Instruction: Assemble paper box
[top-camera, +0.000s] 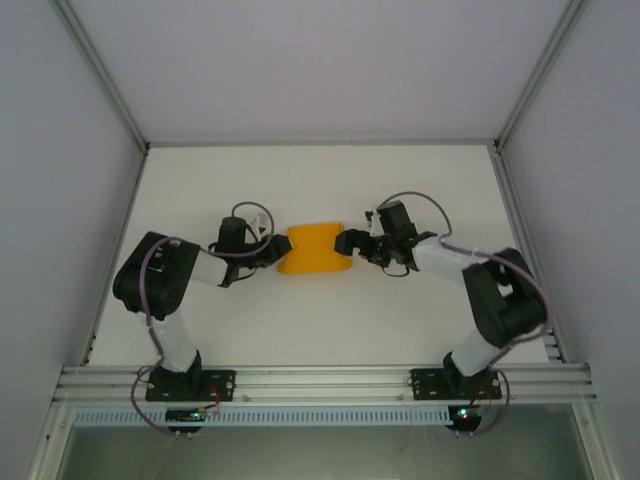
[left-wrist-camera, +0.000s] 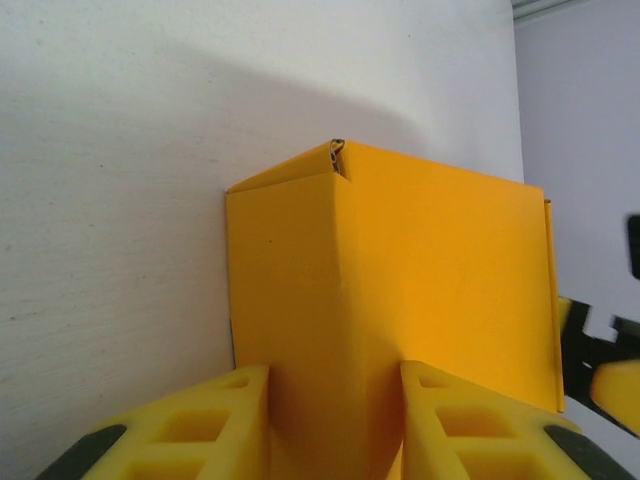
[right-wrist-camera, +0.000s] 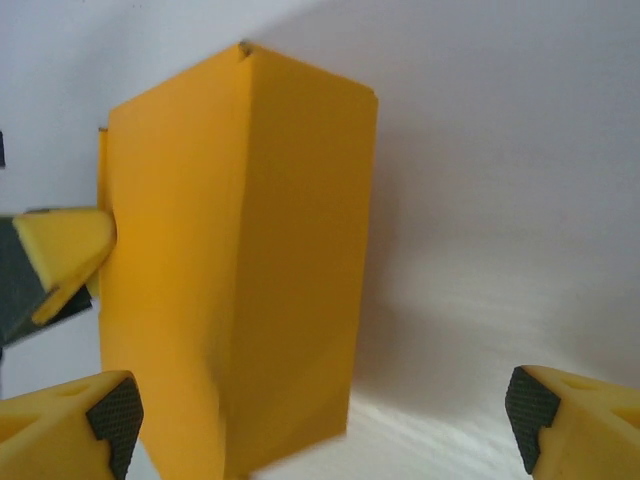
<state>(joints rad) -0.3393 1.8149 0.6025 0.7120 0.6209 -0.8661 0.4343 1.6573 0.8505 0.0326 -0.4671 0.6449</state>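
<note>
At mid tabletop (top-camera: 320, 190), between the arms: orange-yellow thin-card paper box (top-camera: 315, 250), body erected. Left pincer (left-wrist-camera: 335, 400) clenched across one folded corner. Right pincer (right-wrist-camera: 325, 410) released, box just beside one finger. Step, likely: squaring the body. Next calls for right pressing flaps against left's firm hold.

Bright, even light; paper box (right-wrist-camera: 240, 250) casts a soft shadow, foreground blurred

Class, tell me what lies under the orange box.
The white table lies under the box. The patch of table directly beneath it is covered by the card, so anything there cannot be seen.
</note>
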